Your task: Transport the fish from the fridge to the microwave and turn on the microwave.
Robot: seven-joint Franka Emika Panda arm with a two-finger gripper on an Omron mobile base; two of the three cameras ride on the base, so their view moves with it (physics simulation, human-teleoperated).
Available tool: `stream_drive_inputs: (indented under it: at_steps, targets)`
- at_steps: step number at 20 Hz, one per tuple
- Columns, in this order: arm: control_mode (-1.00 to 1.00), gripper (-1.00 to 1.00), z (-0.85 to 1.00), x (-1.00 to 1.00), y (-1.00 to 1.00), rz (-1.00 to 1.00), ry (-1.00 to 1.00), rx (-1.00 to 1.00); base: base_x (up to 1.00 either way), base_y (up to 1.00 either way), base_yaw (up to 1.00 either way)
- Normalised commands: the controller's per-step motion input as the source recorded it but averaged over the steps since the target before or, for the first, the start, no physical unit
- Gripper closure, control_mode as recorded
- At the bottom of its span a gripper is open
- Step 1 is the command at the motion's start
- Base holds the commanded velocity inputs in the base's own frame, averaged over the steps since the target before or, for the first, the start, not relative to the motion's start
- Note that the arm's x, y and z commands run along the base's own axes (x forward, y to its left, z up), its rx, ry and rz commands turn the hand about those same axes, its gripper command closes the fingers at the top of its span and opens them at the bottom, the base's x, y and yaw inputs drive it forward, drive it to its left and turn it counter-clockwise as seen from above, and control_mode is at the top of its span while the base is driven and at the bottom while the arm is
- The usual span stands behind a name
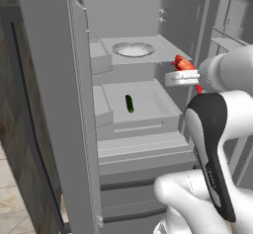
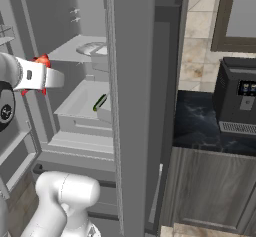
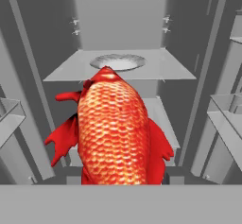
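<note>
The fish (image 3: 113, 128), red-orange with scales and fins, hangs in my gripper (image 1: 183, 71), which is shut on it in front of the open fridge (image 1: 123, 11). In the left base view the fish (image 1: 184, 63) shows just above the white hand, at the right of the upper shelf. In the right base view the fish (image 2: 43, 61) and gripper (image 2: 42, 74) are at the left, outside the fridge (image 2: 75, 26) shelves. The fish hides my fingertips in the hand view. The microwave is out of view.
A white round plate (image 1: 132, 49) lies on the upper shelf. A dark green cucumber-like item (image 1: 129, 103) rests in the drawer below. The open fridge door (image 2: 135, 81) stands between the arm and a dark counter (image 2: 195, 121) bearing a black appliance (image 2: 240, 101).
</note>
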Motion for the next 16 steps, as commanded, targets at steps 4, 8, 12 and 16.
stream_drive_inputs:
  at_steps: [4, 8, 12, 16]
  targets:
    - [-1.00, 1.00, 0.09, -0.53, -0.06, 0.00, 0.00, 0.00, 0.00, 0.00, 0.00]
    - [-1.00, 1.00, 0.10, -0.47, -0.09, 0.00, 0.00, 0.01, 0.00, 0.00, 0.00]
    - [-1.00, 1.00, 0.06, -0.48, -0.10, 0.00, 0.00, 0.01, 0.00, 0.00, 0.00]
    - [-1.00, 1.00, 0.02, -0.36, -0.11, 0.00, 0.00, 0.01, 0.00, 0.00, 0.00]
